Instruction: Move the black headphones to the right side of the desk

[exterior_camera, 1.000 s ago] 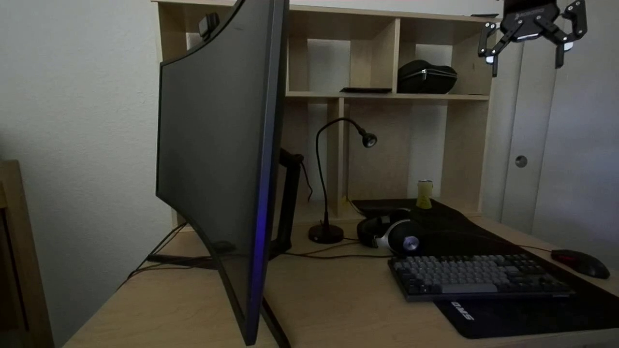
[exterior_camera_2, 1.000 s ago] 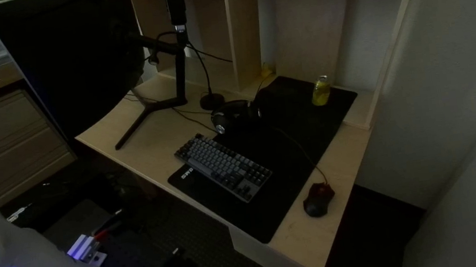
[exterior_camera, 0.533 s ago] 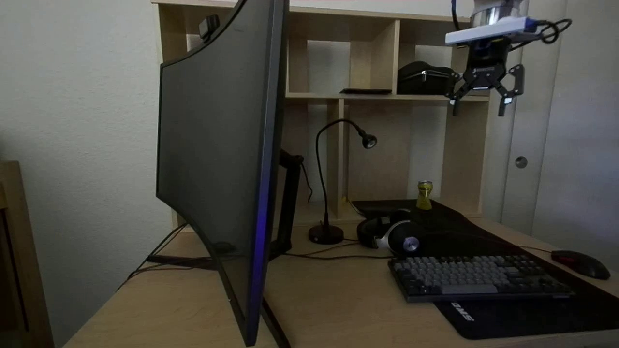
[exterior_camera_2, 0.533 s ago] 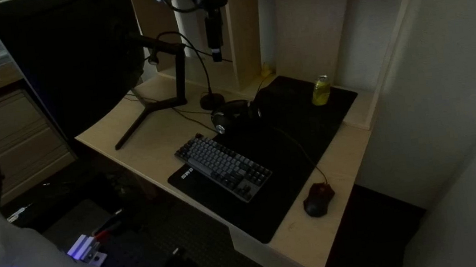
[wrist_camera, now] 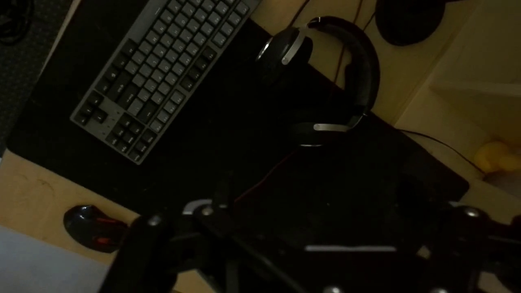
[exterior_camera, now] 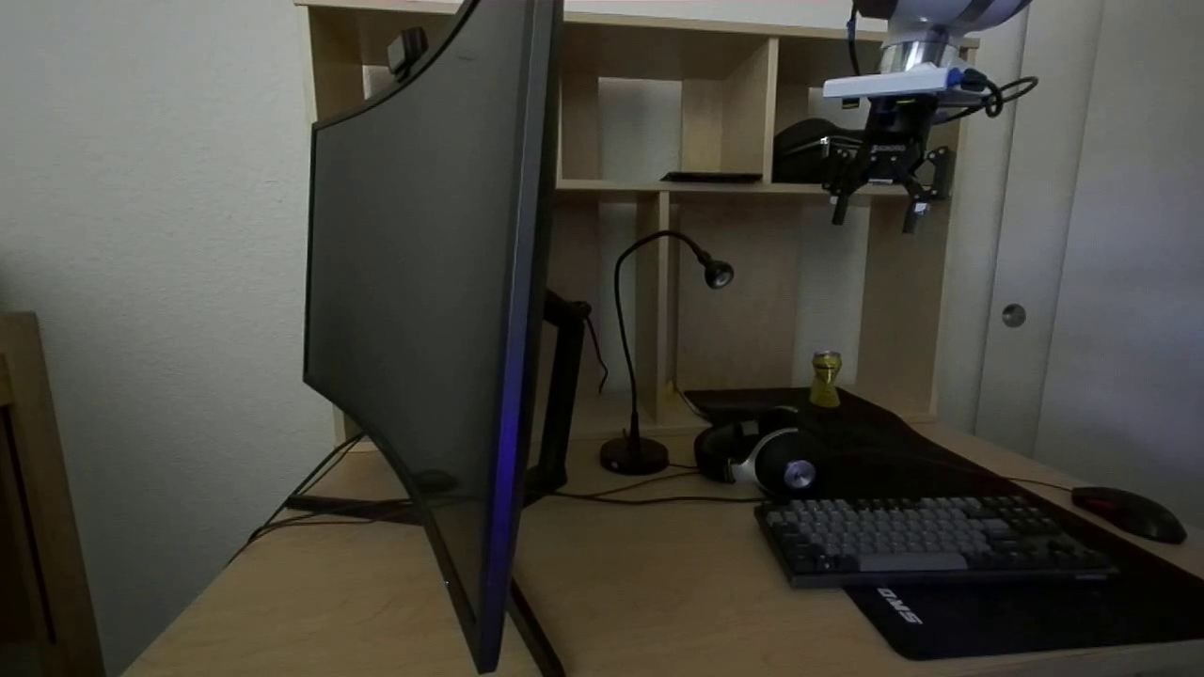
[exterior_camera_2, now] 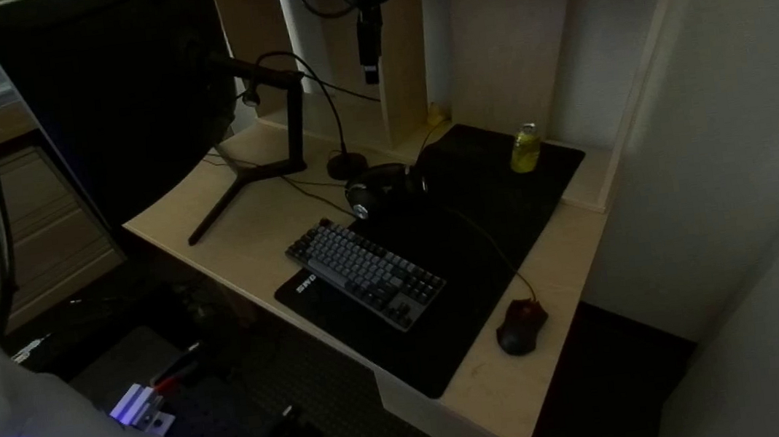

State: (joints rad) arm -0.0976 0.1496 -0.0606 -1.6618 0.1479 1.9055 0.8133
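Note:
The black headphones [exterior_camera: 788, 463] lie on the desk [exterior_camera: 649, 583] beside the lamp base, behind the keyboard. They also show in an exterior view [exterior_camera_2: 385, 184], at the edge of the dark mat [exterior_camera_2: 488, 185]. In the wrist view the headphones' headband [wrist_camera: 368, 73] curves at upper right, with the earcups toward the keyboard. My gripper [exterior_camera: 875, 219] is open and empty, high above the desk in front of the hutch. It points down, well above the headphones. In the wrist view my gripper [wrist_camera: 319, 189] is dark against the mat, its fingers wide apart.
A large monitor [exterior_camera: 423, 282] and a gooseneck lamp [exterior_camera: 635, 453] stand left of the headphones in an exterior view. A keyboard [exterior_camera_2: 370, 272], a mouse [exterior_camera_2: 521, 326] and a yellow can [exterior_camera_2: 525, 149] stand around the mat. The hutch [exterior_camera: 738, 282] rises behind.
In an exterior view my gripper has come down from the upper right and moved left, turning a little. It stays open. The headphones have not moved.

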